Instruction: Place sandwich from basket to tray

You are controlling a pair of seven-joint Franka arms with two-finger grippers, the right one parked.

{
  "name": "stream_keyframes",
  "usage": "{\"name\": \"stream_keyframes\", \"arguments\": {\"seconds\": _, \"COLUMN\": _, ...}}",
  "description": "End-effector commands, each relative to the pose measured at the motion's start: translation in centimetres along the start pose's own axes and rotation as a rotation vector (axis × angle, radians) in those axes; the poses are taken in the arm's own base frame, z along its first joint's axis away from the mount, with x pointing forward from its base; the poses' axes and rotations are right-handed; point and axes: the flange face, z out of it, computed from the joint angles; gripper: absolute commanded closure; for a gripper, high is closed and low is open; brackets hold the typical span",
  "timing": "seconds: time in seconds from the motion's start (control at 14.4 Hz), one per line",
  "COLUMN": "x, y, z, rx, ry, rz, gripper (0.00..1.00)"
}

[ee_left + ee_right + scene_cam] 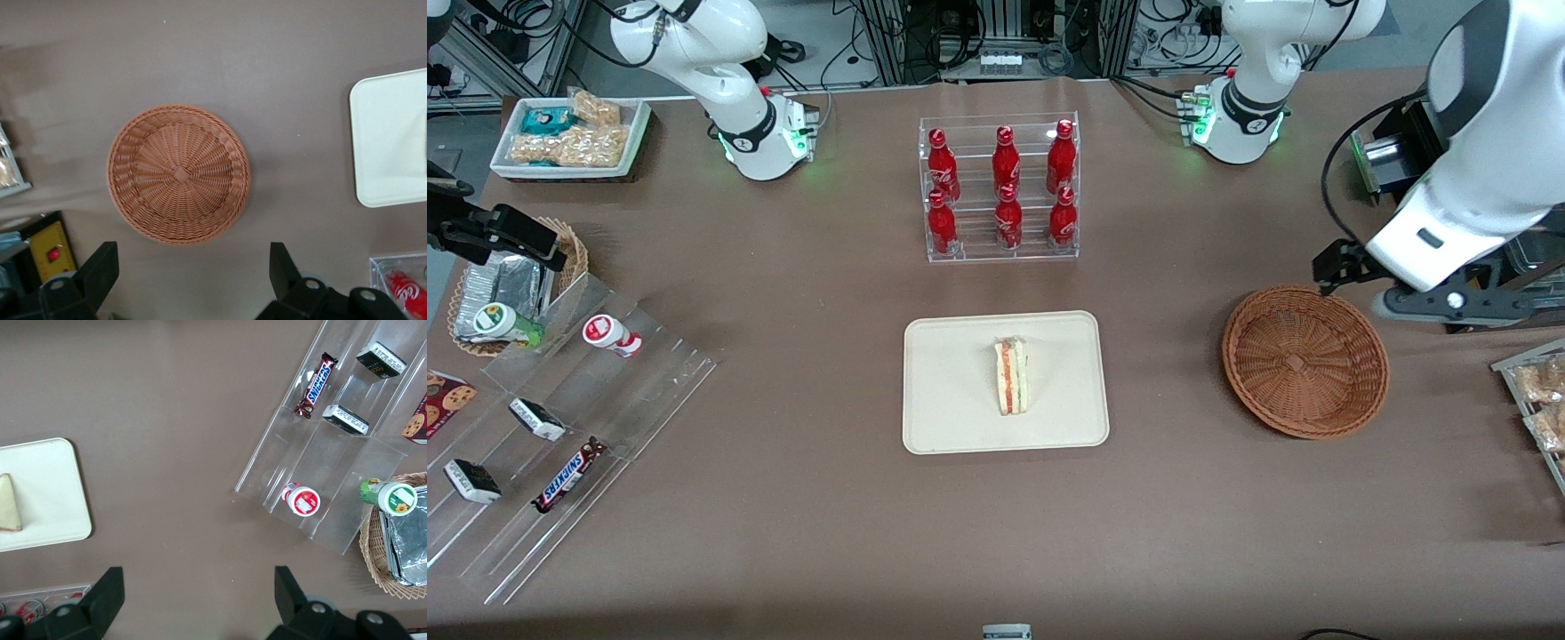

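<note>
One sandwich (1012,376) on tray (951,418) (gripper (190,270) above basket (179,175)).

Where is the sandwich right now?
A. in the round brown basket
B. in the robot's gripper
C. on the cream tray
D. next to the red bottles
C: the sandwich lies on the tray, the basket is empty, and the open gripper above the basket holds nothing.

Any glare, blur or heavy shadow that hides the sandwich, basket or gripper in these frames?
Front view: even light, sandwich sharp on the tray, soft shadow beside the basket. Left wrist view: slightly soft, the tray edge washed out bright, basket weave readable, open gripper dark but distinct above the table.
</note>
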Motion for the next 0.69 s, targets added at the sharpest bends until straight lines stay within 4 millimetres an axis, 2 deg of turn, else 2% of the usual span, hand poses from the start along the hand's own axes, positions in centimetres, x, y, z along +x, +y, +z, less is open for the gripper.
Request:
{"name": "stream_keyframes", "arguments": {"seconds": 0.0, "x": 0.2, "y": -1.8, "z": -1.9, "rx": -0.014, "ry": 0.018, "rz": 0.032, "gripper": 0.0}}
{"name": "stream_keyframes", "arguments": {"seconds": 0.28, "x": 0.2, "y": -3.8, "z": -1.8, "rx": -0.064, "ry": 0.014, "rz": -0.01, "gripper": 0.0}}
{"name": "stream_keyframes", "arguments": {"seconds": 0.62, "x": -0.3, "y": -4.2, "z": -2.0, "rx": -0.069, "ry": -0.02, "rz": -0.018, "gripper": 0.0}}
